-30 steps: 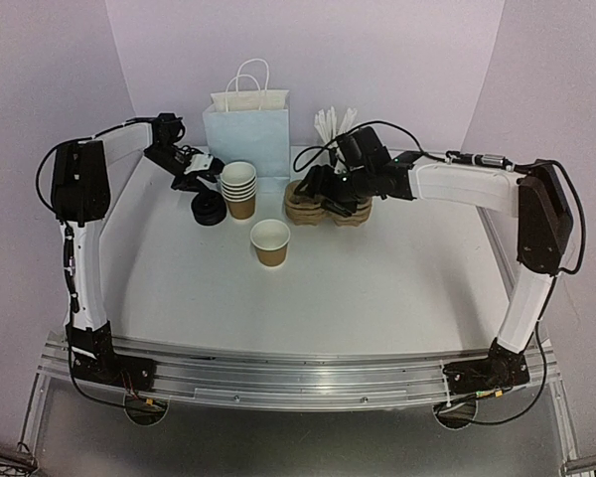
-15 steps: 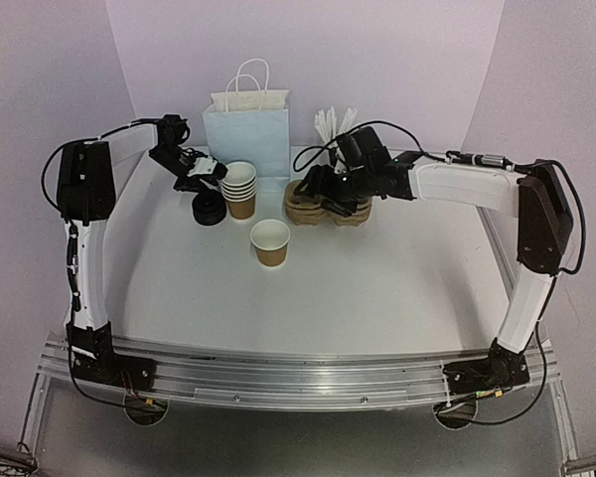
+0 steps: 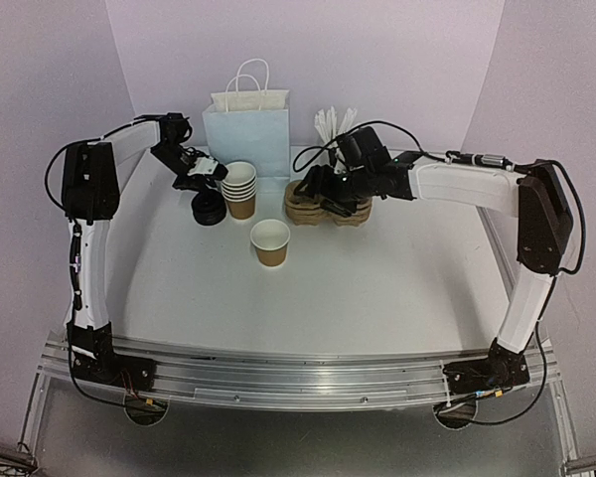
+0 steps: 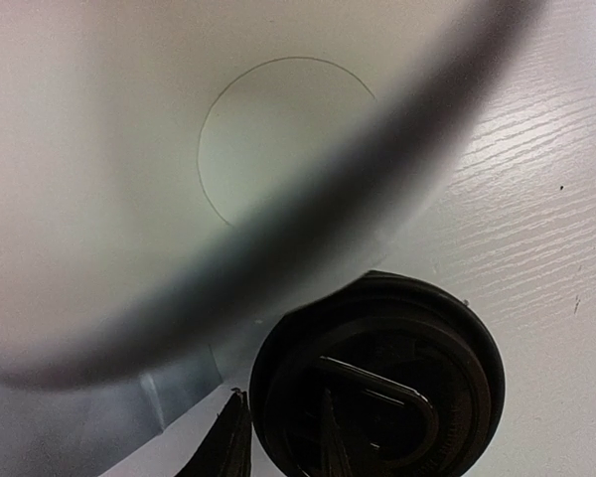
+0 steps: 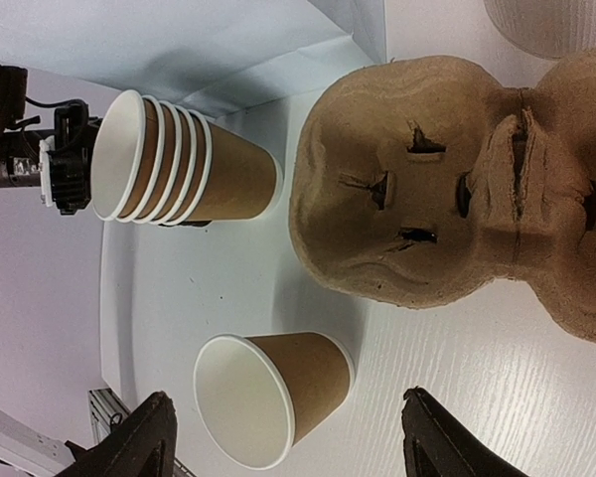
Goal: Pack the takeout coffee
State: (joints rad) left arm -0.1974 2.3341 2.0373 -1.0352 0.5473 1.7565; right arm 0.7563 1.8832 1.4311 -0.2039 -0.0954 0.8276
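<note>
The lone brown paper cup (image 3: 270,241) stands open and lidless mid-table; it also shows in the right wrist view (image 5: 278,393). The pile of black lids (image 3: 209,211) lies left of the nested cup stack (image 3: 239,189). My left gripper (image 3: 202,177) hangs over that pile. In the left wrist view its fingertips (image 4: 230,442) stand close together astride the rim of the top black lid (image 4: 397,368). My right gripper (image 3: 320,189) is open and empty above the pulp cup carriers (image 3: 330,204), with the lone cup between its fingers in the right wrist view (image 5: 288,437).
A pale blue paper bag (image 3: 246,134) with handles stands at the back, behind the cup stack (image 5: 169,159). White stirrers (image 3: 333,124) stand behind the carriers (image 5: 457,189). The inside of the top stacked cup (image 4: 278,139) fills the upper left of the left wrist view, blurred.
My left gripper has shifted slightly right, toward the cup stack, over the lid pile. The right arm and the lone cup have not moved.
</note>
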